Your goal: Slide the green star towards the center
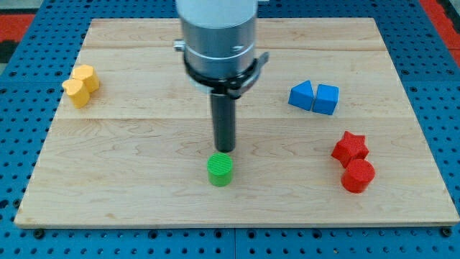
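Pale wooden worktop (pixel 144 144) lying on a blue pegboard (pixel 14 144), seen from slightly above. Grey arm housing (pixel 218 32) hanging down from the view's top at centre, narrowing to a straight dark rod. My tip (pixel 224 150) just short of mid-board toward the view's bottom, directly on the view's top side of the green cylinder (pixel 221 170), very close to it; contact or a hairline gap, cannot tell. Only green block on show round-topped and ridged, a cylinder rather than a star by its outline, sitting a little below the board's centre, near the bottom edge. Tool a bare rod end, neither open nor closed, gripping nothing. Two yellow blocks at the view's upper left, touching each other: one (pixel 85 77) above, the other (pixel 75 92) lower and to the left, shapes hard to make out. At the view's right, a blue wedge-like block (pixel 302 95) touching a blue cube (pixel 326 98). Further down on the right, a red star (pixel 350 147) touching a red cylinder (pixel 358 175), well apart from the green cylinder.
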`<state>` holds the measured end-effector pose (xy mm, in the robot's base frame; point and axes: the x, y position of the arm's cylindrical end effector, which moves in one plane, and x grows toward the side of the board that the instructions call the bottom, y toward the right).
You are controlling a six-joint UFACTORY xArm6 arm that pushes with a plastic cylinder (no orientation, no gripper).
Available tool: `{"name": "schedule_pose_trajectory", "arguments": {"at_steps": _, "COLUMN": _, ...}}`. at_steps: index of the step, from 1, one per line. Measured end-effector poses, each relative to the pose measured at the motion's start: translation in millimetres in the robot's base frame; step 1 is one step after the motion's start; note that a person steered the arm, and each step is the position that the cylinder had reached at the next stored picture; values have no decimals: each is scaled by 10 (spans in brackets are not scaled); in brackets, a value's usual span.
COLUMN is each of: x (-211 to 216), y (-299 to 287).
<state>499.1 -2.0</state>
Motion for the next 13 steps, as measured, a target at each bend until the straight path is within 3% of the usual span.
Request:
{"name": "schedule_pose_trajectory", "arguments": {"at_steps": 1, "x": 238, "y": -91}}
{"name": "schedule_pose_trajectory", "arguments": {"at_steps": 2, "x": -6, "y": -167}}
{"name": "schedule_pose_trajectory", "arguments": {"at_steps": 4, "x": -1963, "y": 50}}
{"name": "schedule_pose_trajectory", "arguments": {"at_steps": 6, "x": -3051, "y": -255}}
{"name": "schedule_pose_trajectory", "arguments": {"at_steps": 7, "x": -2737, "y": -517}}
{"name": "schedule_pose_trajectory", "arguments": {"at_steps": 9, "x": -2015, "y": -402}}
{"name": "schedule_pose_trajectory", "arguments": {"at_steps": 11, "x": -2303, "y": -1083}}
{"name": "schedule_pose_trajectory", "arguments": {"at_steps": 13, "x": -1978, "y": -1612}}
